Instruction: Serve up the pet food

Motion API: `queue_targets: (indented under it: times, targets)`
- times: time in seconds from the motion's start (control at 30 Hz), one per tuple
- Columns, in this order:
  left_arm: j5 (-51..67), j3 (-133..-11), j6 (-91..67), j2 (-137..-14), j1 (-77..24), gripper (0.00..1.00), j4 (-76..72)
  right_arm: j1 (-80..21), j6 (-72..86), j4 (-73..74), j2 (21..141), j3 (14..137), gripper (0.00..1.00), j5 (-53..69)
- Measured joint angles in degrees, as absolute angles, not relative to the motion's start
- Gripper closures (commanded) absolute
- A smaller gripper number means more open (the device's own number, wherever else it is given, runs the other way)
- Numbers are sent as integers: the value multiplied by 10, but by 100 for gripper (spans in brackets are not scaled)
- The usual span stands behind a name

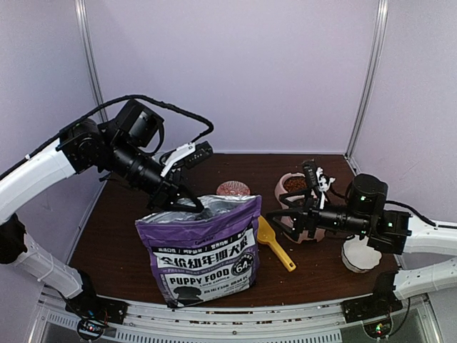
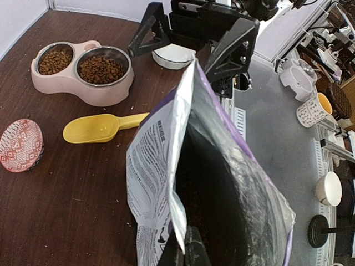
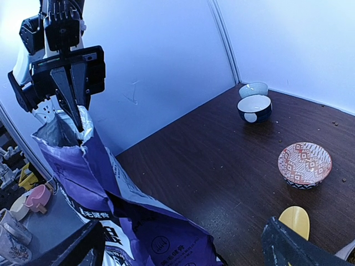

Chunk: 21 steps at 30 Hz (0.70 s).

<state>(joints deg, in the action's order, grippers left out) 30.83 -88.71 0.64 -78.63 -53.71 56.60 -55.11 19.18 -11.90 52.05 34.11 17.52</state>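
Note:
The pet food is brown kibble lying in both steel bowls of the pink feeder, also seen in the top view. The purple bag stands upright with its mouth open. Its inside is dark. My left gripper is shut on the bag's top edge, also in the top view. My right gripper is open and empty, high between the bag and the feeder, above the yellow scoop. In the right wrist view its fingers stand wide apart facing the bag.
A red patterned bowl sits behind the bag. A white bowl sits by the right arm. A dark blue bowl and a pale bowl stand at the far side. Loose crumbs dot the brown table.

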Motion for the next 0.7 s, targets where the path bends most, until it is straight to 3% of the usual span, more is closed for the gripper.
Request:
queue_targets:
  times: [0.13, 0.47, 0.7]
  targets:
    - [306, -887, 6, -786, -539, 96, 566, -556, 183, -142, 547, 342, 1, 184]
    - [273, -909, -13, -786, -550, 41, 541, -556, 155, -151, 588, 363, 0, 214]
    - [234, -952, -38, -787, -569, 18, 537, -556, 135, -157, 618, 382, 0, 242]
